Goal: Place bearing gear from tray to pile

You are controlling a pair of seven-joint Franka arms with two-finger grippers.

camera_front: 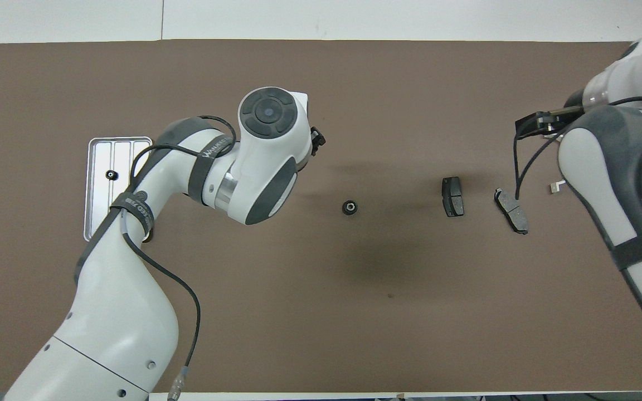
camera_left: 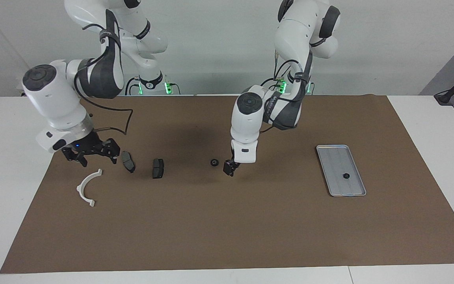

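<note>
The silver tray [camera_left: 331, 173] lies toward the left arm's end of the table, and it shows in the overhead view too [camera_front: 98, 217]. A small black bearing gear [camera_left: 345, 176] [camera_front: 111, 175] sits in it. A second small black bearing gear [camera_left: 214, 162] [camera_front: 349, 208] lies on the brown mat mid-table. My left gripper [camera_left: 230, 169] [camera_front: 317, 139] hangs low just beside this gear and holds nothing that I can see. The pile is two dark brake pads [camera_left: 158, 168] [camera_left: 128, 161] and a white half-ring bracket [camera_left: 88, 188]. My right gripper [camera_left: 91, 156] [camera_front: 538, 123] is open and empty by the pile.
The brown mat [camera_left: 227, 228] covers most of the white table. In the overhead view the right arm hides most of the bracket, and the pads show at mid-height [camera_front: 452, 196] [camera_front: 511, 210]. Both arms' bases stand at the robots' edge.
</note>
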